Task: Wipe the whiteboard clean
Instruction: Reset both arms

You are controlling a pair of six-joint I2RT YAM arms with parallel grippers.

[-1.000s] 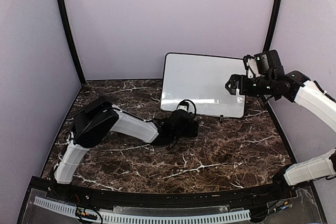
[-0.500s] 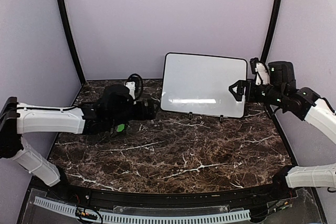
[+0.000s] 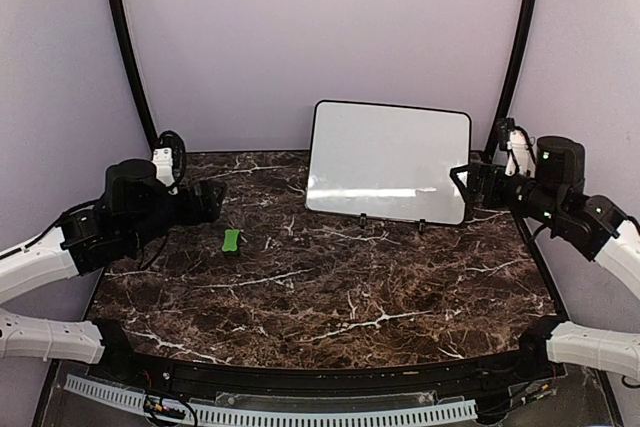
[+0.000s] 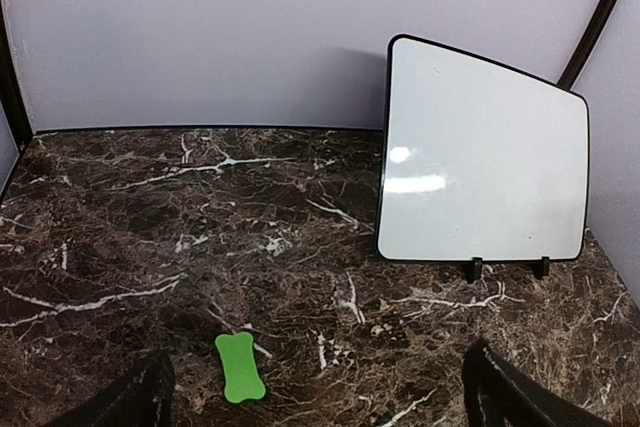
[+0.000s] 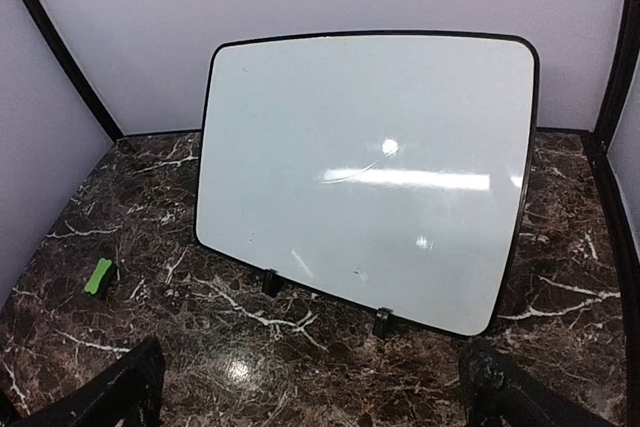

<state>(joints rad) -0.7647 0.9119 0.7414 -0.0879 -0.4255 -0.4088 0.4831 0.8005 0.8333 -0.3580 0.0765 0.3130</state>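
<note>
The whiteboard (image 3: pixel 390 160) stands upright on two small black feet at the back of the table. Its face is blank apart from faint smudges, and it also shows in the left wrist view (image 4: pixel 482 157) and the right wrist view (image 5: pixel 368 172). The small green eraser (image 3: pixel 231 240) lies flat on the table, left of the board, and shows in both wrist views (image 4: pixel 240 367) (image 5: pixel 98 275). My left gripper (image 3: pixel 208 202) is open and empty, back at the left, with the eraser just in front of it. My right gripper (image 3: pixel 468 181) is open and empty beside the board's right edge.
The dark marbled table (image 3: pixel 350 287) is bounded by lilac walls with black corner posts (image 3: pixel 128 57) (image 3: pixel 518 37). The board sits close to the back wall, right of centre.
My left arm has swung away from the board to the far left and no longer hides the green eraser, which lies on the table. My right gripper has drawn back to the right.
</note>
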